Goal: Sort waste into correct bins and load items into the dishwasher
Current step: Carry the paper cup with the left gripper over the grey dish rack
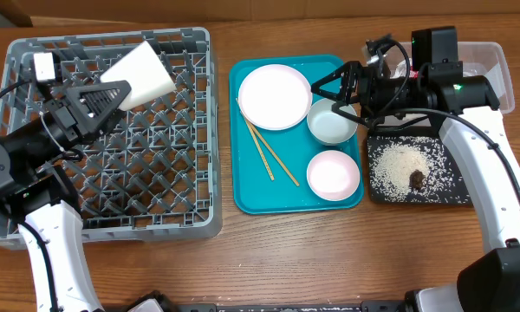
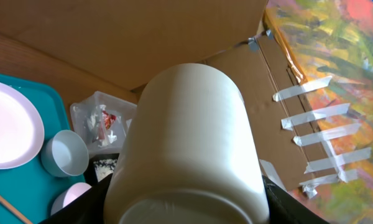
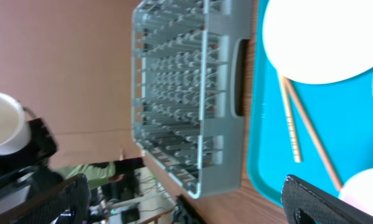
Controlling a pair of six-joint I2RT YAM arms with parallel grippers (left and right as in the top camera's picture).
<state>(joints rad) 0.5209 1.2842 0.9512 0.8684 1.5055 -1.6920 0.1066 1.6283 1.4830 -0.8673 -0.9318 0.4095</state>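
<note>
My left gripper (image 1: 113, 94) is shut on the small white cup (image 1: 143, 74) and holds it tilted above the back of the grey dish rack (image 1: 121, 186); the cup fills the left wrist view (image 2: 186, 143). My right gripper (image 1: 329, 91) is open and empty, above the teal tray between the white plate (image 1: 275, 95) and a whitish bowl (image 1: 332, 123). A second bowl (image 1: 334, 173) and the chopsticks (image 1: 269, 152) lie on that tray. The black tray (image 1: 446, 192) holds rice (image 1: 397, 165) and a brown lump (image 1: 416, 179). The clear tub (image 2: 90, 109) holds the red wrapper (image 2: 107, 121) and tissue.
The teal serving tray (image 1: 243, 195) sits between the rack and the black tray. My right arm covers most of the clear tub (image 1: 494, 65) at the back right. In the right wrist view the rack (image 3: 186, 93) and plate (image 3: 323, 37) lie ahead.
</note>
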